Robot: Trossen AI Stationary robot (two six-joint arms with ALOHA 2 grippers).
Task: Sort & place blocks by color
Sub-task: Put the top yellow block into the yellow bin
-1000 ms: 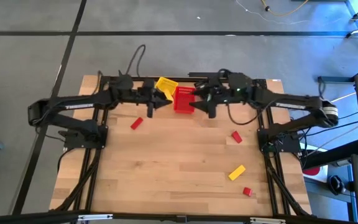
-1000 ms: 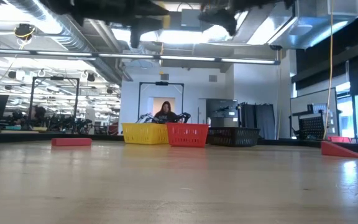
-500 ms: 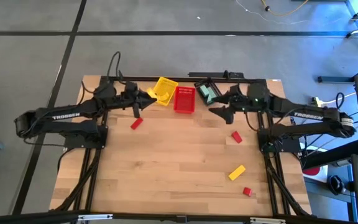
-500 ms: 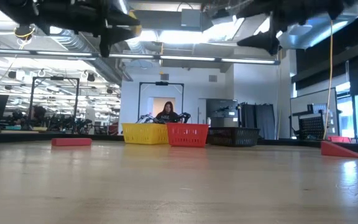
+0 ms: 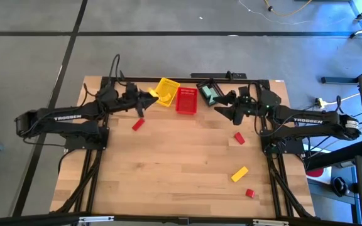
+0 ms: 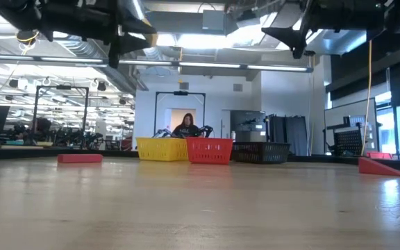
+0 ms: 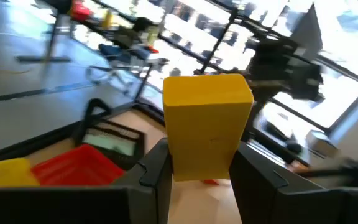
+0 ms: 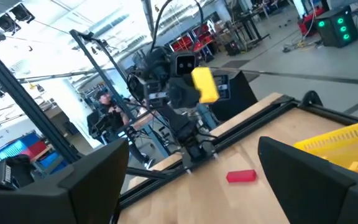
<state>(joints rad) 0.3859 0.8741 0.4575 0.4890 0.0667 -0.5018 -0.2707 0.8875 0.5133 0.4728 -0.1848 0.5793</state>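
My left gripper (image 7: pixel 201 171) hangs in the air near the back left of the table (image 5: pixel 181 169), its fingers clamped on a yellow block (image 7: pixel 207 124) that stands up between them. It sits just left of the yellow basket (image 5: pixel 166 90), which lies tilted against the red basket (image 5: pixel 186 100). My right gripper (image 5: pixel 222 110) hovers to the right of the red basket, beside the black basket (image 5: pixel 207 92), with its fingers (image 8: pixel 98 180) spread wide and nothing between them.

Below my left gripper a red block (image 5: pixel 137 124) lies on the wood. On the right side of the table, another red block (image 5: pixel 239 137) rests near my right arm, a yellow bar (image 5: pixel 239 174) lies nearer the front, and a small red cube (image 5: pixel 249 193) sits just past it by the front right corner. Across the room, a person (image 6: pixel 185 126) is visible behind the baskets.
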